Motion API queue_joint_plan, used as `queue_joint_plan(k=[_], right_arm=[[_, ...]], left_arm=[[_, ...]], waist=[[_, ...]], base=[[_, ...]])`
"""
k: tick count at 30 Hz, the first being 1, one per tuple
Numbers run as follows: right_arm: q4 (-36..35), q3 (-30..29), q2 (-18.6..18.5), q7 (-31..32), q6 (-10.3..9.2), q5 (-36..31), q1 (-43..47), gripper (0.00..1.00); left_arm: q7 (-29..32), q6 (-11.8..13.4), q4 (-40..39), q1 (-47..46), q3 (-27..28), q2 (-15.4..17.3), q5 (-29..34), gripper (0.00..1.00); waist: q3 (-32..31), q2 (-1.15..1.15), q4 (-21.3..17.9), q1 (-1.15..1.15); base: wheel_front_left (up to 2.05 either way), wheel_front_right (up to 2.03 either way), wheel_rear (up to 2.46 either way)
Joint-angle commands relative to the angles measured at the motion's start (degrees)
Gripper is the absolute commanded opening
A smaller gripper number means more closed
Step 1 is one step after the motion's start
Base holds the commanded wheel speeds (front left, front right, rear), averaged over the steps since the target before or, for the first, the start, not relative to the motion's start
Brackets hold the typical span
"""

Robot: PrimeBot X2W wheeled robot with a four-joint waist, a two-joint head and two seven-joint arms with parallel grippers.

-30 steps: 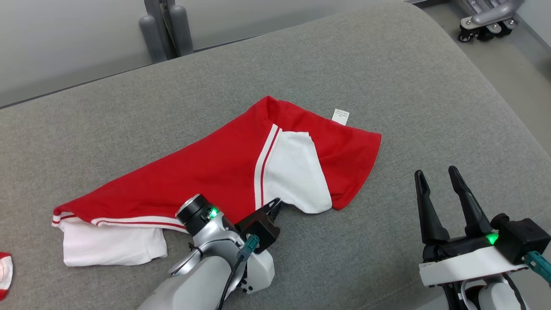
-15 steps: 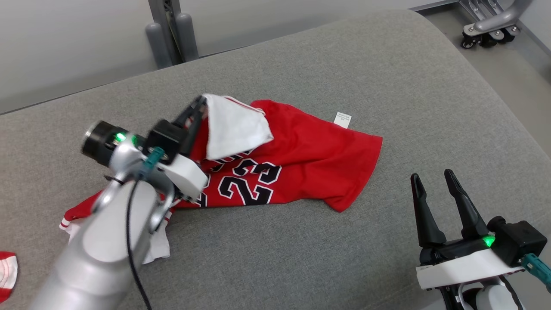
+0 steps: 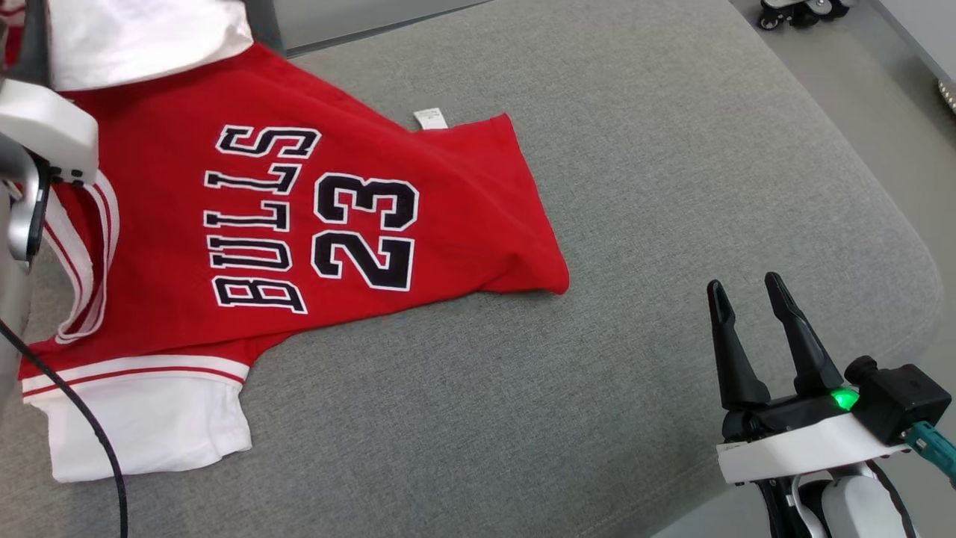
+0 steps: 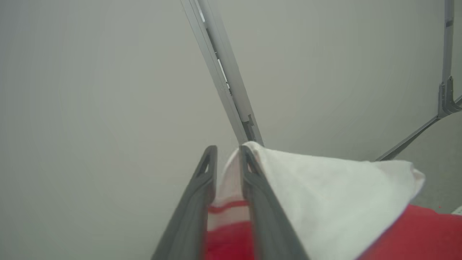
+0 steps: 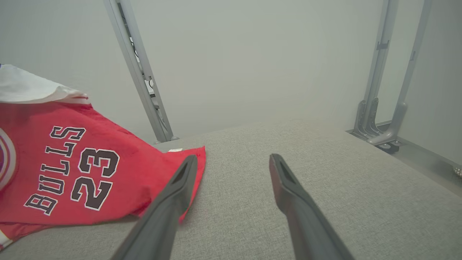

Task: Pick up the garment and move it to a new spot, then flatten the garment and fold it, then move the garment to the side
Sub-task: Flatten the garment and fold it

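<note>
Red "BULLS 23" jersey spread across the left half of the head view on the grey fabric-covered tabletop. The left hand is letting go of a white sleeve, raised at the upper left of the frame. The other white sleeve lies flat at lower left. The right hand, fingers spread and holding nothing, sits at lower right, well apart from the jersey.
</note>
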Motion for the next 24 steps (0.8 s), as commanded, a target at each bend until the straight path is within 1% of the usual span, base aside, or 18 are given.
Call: queue_joint_plan(k=[1,3,6,9,12,13,16,17,20,22,24], right_arm=[[-0.13,-0.25,-0.29,-0.34,0.01,0.53,-0.47,1.0],[-0.21,-0.59,-0.29,-0.34,0.01,0.66,-0.56,1.0],[-0.26,-1.09,-0.25,-0.34,0.01,0.47,-0.04,1.0],[-0.12,-1.5,-0.29,-0.34,0.01,0.05,0.49,1.0],[-0.09,-1.89,-0.26,-0.34,0.01,-0.14,0.77,1.0],[0.0,-1.91,-0.29,-0.34,0.01,-0.42,0.9,1.0],[0.25,-2.04,-0.29,-0.35,0.01,-1.08,1.59,1.0],[0.34,-2.0,-0.28,-0.35,0.01,-1.25,1.87,1.0],[0.59,-2.01,-0.29,-0.35,0.01,-2.05,2.09,1.0],[0.72,-2.29,-0.31,-0.35,0.01,-2.43,2.29,1.0],[0.9,-2.4,-0.31,-0.34,0.01,-2.82,2.58,1.0]], left_arm=[[-0.3,-0.2,1.31,-0.71,0.3,0.28,-0.42,1.0],[-0.5,-0.11,2.21,-1.19,1.04,0.46,-1.03,1.0],[-0.55,0.81,1.5,0.41,2.14,0.32,-1.74,1.0],[-0.54,2.11,-2.63,3.87,3.99,-0.08,-2.73,1.0],[-0.52,2.95,-8.93,8.94,6.0,-1.16,-4.24,1.0],[-0.53,3.08,-10.94,11.16,6.72,-1.69,-4.86,1.0],[-0.47,2.58,-16.91,19.13,8.2,-4.8,-7.84,1.0],[-0.46,2.08,-18.43,21.95,8.32,-5.78,-8.93,1.0],[-0.48,1.94,-21.55,29.02,9.03,-8.01,-11.76,1.0],[-0.44,2.15,-22.84,33.39,8.78,-9.66,-13.09,1.0],[0.5,3.1,-24.06,37.39,8.46,-11.38,-14.51,1.0]], waist=[[0.61,0.0,-0.66,0.0],[0.7,0.0,-0.7,0.0],[0.43,0.0,0.05,0.0],[-0.25,0.0,1.48,0.0],[-1.14,0.0,3.67,0.0],[-1.54,0.0,4.51,0.0],[-2.76,0.0,7.09,0.0],[-3.22,0.0,7.94,0.0],[-4.56,0.0,10.1,0.0],[-5.42,0.0,11.41,0.0],[-6.22,0.0,12.45,0.0]], base=[[0.0,0.0,0.0],[0.0,0.0,0.0],[0.0,0.0,0.0],[0.0,0.0,0.0],[0.0,0.0,0.0],[0.0,0.0,0.0],[0.0,0.0,0.0],[0.0,0.0,0.0],[0.0,0.0,0.0],[0.0,0.0,0.0],[0.0,0.0,0.0]])
